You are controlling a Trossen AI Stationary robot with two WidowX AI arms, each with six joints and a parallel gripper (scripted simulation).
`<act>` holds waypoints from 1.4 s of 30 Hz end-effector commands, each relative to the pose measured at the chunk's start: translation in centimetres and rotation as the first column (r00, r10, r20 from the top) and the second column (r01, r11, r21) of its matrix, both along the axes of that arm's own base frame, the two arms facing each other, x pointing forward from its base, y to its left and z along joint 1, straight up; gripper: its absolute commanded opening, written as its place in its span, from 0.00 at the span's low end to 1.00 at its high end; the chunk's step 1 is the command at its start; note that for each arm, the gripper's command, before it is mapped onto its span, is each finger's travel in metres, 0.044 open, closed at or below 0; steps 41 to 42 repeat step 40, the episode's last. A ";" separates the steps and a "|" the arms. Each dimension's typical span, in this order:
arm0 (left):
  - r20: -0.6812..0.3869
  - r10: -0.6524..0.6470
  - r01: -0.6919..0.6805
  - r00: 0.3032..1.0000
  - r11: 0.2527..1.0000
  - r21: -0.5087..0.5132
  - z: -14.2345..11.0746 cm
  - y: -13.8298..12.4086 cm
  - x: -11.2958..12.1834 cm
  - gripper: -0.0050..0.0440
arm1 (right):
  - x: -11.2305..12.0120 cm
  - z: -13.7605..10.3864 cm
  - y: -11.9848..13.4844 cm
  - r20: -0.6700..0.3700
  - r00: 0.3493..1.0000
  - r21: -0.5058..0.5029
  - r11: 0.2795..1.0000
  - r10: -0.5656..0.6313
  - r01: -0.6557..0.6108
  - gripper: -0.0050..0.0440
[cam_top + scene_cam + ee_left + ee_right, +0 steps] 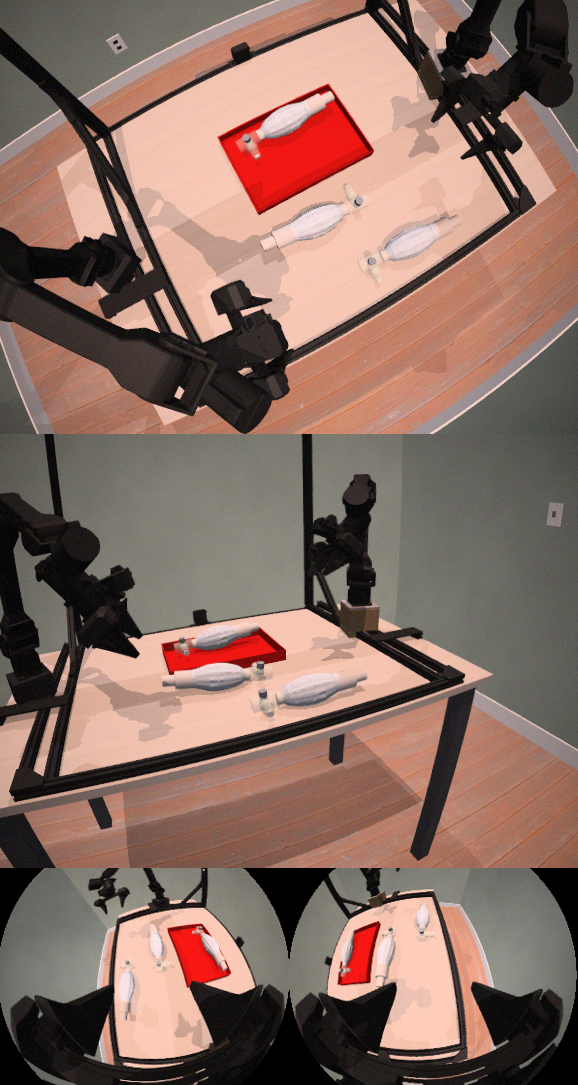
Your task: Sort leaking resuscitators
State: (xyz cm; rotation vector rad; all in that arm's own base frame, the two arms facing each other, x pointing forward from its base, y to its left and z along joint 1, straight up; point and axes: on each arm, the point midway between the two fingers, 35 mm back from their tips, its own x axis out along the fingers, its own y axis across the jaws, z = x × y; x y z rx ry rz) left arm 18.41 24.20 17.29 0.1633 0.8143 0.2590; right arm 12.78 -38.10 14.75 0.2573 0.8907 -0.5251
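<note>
Left gripper [448, 139] [320, 566] [152, 985], right gripper [281, 326] [139, 646] [112, 908] [433, 984]: jaws apart, empty | red tray [316, 182] [285, 654] [178, 955] [372, 950] beyond both jaws | likely final retreat: keep fingers high, settle clear
</note>
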 end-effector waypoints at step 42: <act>-0.127 -0.019 -0.020 0.992 0.955 -0.295 -5.1 13.1 -5.5 1.00 | 0.0 0.0 0.0 0.000 1.000 0.000 1.000 0.000 0.000 1.00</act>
